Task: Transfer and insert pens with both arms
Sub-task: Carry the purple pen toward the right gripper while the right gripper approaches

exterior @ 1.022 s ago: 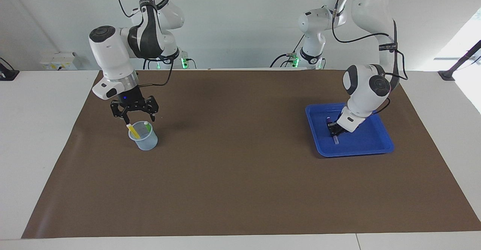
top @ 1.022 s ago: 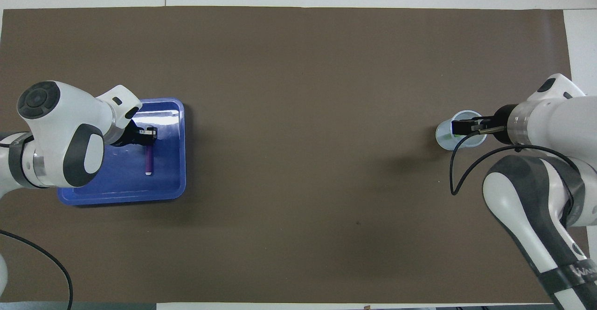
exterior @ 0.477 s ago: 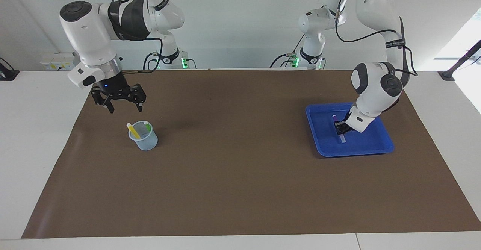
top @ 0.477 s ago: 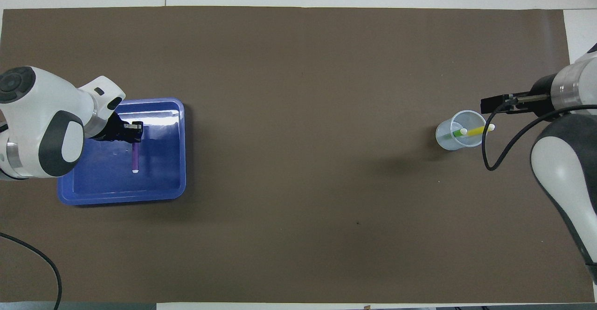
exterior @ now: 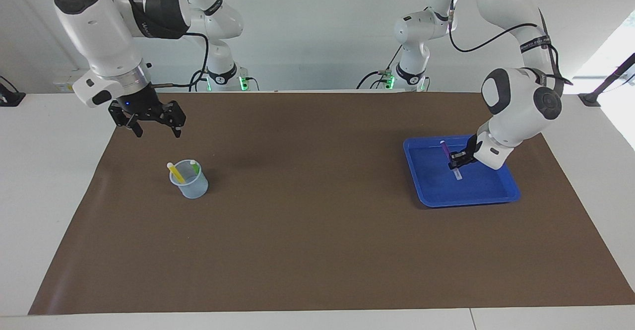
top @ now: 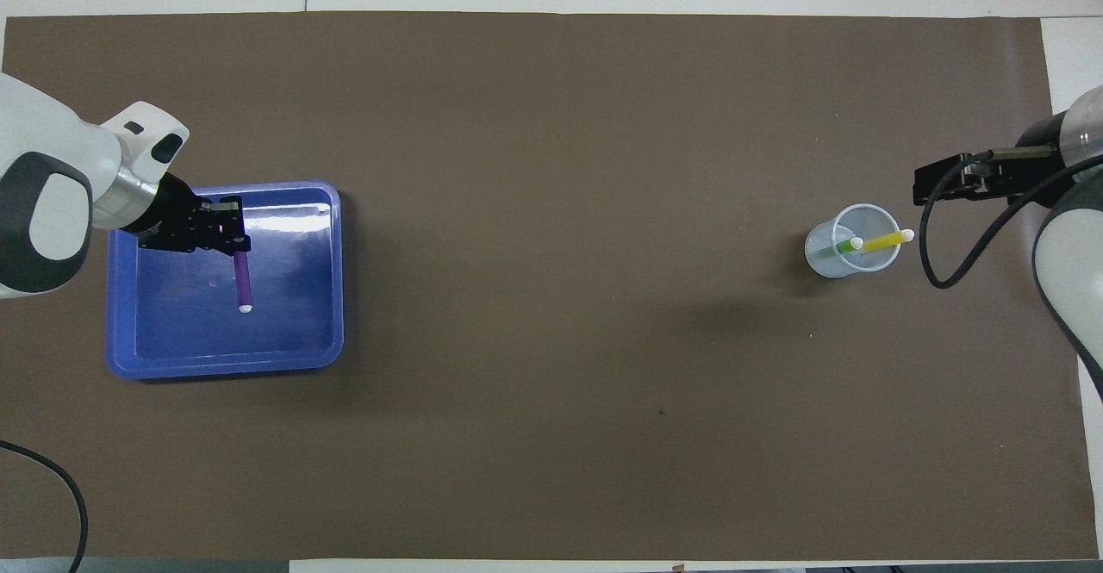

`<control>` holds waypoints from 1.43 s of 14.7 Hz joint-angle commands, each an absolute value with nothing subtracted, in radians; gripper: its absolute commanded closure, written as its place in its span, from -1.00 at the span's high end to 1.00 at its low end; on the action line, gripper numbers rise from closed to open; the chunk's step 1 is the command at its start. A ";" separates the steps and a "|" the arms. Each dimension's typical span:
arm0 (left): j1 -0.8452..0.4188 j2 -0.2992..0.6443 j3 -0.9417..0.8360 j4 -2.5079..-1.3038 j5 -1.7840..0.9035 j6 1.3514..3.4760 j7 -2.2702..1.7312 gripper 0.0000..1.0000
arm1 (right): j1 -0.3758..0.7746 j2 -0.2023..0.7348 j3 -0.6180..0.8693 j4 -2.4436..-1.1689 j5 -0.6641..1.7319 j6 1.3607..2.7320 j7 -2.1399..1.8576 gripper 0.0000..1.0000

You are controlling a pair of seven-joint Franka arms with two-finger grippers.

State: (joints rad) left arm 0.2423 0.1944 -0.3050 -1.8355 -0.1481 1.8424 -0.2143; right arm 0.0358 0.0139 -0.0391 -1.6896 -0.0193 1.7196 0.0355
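Observation:
My left gripper (exterior: 455, 161) is shut on the purple pen (exterior: 445, 148) and holds it tilted over the blue tray (exterior: 466, 200), whitish cap end down. In the overhead view the left gripper (top: 231, 241) grips the pen (top: 243, 278) near its middle, over the tray (top: 224, 362). The yellow pen (exterior: 174, 171) and the green pen (exterior: 195, 167) stand in a clear cup (exterior: 190, 186) toward the right arm's end. My right gripper (exterior: 156, 130) is open and empty, raised over the mat beside the cup (top: 831, 258); it also shows in the overhead view (top: 935, 185).
A brown mat (exterior: 307, 231) covers the table between the cup and the tray. The bases of my two arms, with green lights (exterior: 241, 82), stand at the robots' edge of the table.
The right gripper has risen from the cup and drawn back toward its own end, leaving the yellow and green pens in it. The left gripper has lifted the purple pen off the tray floor.

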 commanded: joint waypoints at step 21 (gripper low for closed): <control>-0.079 -0.126 -0.314 -2.025 -0.999 1.952 -1.515 -1.00 | 0.035 -0.026 0.164 -1.603 0.356 1.705 0.421 1.00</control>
